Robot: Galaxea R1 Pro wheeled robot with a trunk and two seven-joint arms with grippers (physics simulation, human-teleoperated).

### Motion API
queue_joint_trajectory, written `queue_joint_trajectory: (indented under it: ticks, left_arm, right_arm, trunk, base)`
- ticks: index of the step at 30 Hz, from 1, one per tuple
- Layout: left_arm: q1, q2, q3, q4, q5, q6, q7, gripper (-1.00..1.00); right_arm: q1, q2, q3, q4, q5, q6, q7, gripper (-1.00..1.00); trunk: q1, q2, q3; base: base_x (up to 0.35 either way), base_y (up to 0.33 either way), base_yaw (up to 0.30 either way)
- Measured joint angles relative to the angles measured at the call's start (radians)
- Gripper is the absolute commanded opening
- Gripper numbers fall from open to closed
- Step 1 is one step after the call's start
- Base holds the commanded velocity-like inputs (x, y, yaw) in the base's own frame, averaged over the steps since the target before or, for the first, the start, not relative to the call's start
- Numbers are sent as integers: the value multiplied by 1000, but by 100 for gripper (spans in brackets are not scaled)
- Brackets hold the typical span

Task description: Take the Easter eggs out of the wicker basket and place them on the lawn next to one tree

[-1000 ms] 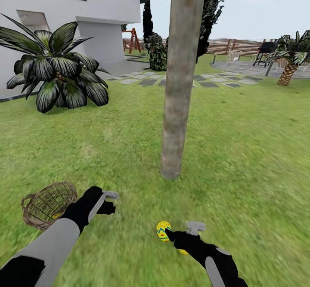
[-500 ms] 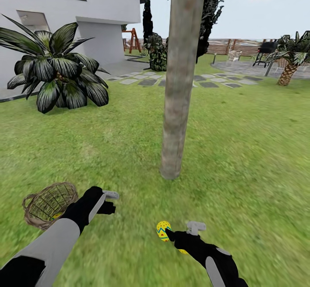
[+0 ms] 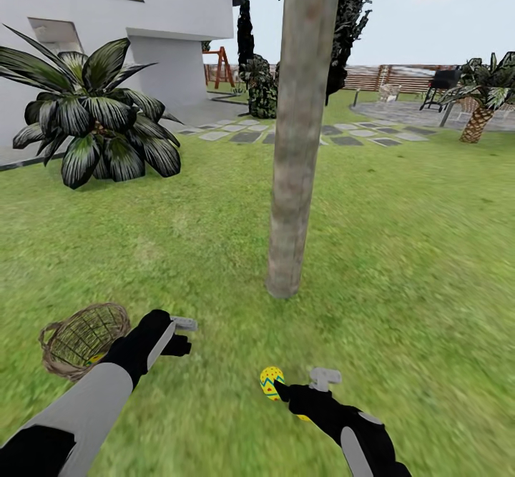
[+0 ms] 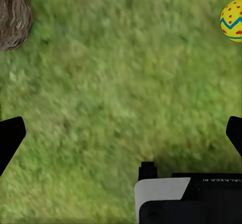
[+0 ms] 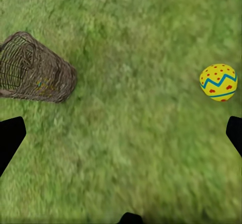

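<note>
From the head, one egg (image 3: pixel 271 382) lies on the lawn (image 3: pixel 400 262) before the tree (image 3: pixel 297 141), another apparently left in the wicker basket (image 3: pixel 80 339); both wrist views show each claw spread wide, empty, over grass.

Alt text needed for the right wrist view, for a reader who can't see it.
A yellow Easter egg with red dots and a blue zigzag lies on the lawn. Apart from it, across the grass, the wicker basket stands upright. The open right claw's dark fingertips frame the edges.
</note>
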Motion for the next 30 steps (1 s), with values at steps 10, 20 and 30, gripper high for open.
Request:
queue_joint_trajectory:
  ticks: [10, 20, 30]
  left_arm:
    - [0, 1, 0, 0, 0, 0, 5, 100]
    - [0, 1, 0, 0, 0, 0, 5, 100]
    - [0, 2, 0, 0, 0, 0, 5, 100]
  right_arm:
    - [0, -1, 0, 0, 0, -11, 0, 100]
    - [0, 0, -3, 19, 1, -29, -3, 100]
    - [0, 1, -4, 34, 2, -30, -6, 100]
  trunk:
    - [0, 0, 0]
    - [0, 0, 0]
    - [0, 0, 0]
  base:
    - [0, 0, 0]
    - [0, 0, 36]
    - [0, 0, 254]
